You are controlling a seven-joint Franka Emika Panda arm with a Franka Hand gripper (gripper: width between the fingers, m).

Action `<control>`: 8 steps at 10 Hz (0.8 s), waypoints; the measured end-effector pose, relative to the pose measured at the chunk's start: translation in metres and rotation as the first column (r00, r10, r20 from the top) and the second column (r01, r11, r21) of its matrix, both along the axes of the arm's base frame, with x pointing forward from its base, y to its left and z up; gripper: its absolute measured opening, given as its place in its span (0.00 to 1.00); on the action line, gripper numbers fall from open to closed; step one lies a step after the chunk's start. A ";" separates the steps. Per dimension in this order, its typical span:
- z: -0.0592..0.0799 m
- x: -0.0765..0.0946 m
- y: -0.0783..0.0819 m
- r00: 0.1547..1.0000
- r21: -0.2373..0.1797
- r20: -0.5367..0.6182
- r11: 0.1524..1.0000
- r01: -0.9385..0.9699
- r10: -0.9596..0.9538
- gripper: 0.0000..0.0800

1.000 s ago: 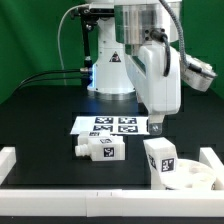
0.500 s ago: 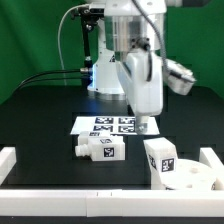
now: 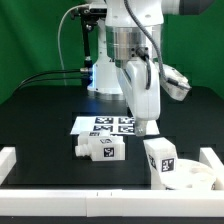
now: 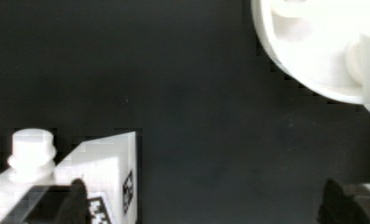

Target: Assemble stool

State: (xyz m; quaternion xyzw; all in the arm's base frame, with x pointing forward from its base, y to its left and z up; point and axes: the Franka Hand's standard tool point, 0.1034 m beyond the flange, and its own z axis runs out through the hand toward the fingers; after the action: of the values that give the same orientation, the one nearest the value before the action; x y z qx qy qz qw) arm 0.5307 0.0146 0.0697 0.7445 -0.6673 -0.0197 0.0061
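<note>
The round white seat lies at the front on the exterior view's right, and its edge also shows in the wrist view. One block leg stands upright against the seat's left side. Two more legs lie side by side in front of the marker board; the wrist view shows a peg end and a tag. My gripper hangs low over bare table between the lying legs and the seat. In the wrist view my gripper is open and empty, and the lying legs sit close to one finger.
White border rails run along the front, the left and the right. The robot's base stands behind the marker board. Black cables trail at the back left.
The arm has swung toward the exterior view's left. The stool parts have not moved.
</note>
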 end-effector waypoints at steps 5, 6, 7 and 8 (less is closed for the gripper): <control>-0.031 -0.028 -0.014 1.000 -0.029 -0.021 0.999 -0.022 0.022 0.81; -0.035 -0.030 -0.015 0.999 -0.031 -0.027 0.999 -0.027 0.026 0.81; -0.041 -0.032 -0.016 0.999 -0.036 -0.035 0.999 -0.035 0.034 0.81; -0.046 -0.034 -0.017 0.998 -0.038 -0.043 0.999 -0.038 0.036 0.81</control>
State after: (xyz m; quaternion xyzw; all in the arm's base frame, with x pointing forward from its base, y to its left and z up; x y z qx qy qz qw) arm 0.4964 -0.0027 0.0242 0.7560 -0.6533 -0.0221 0.0351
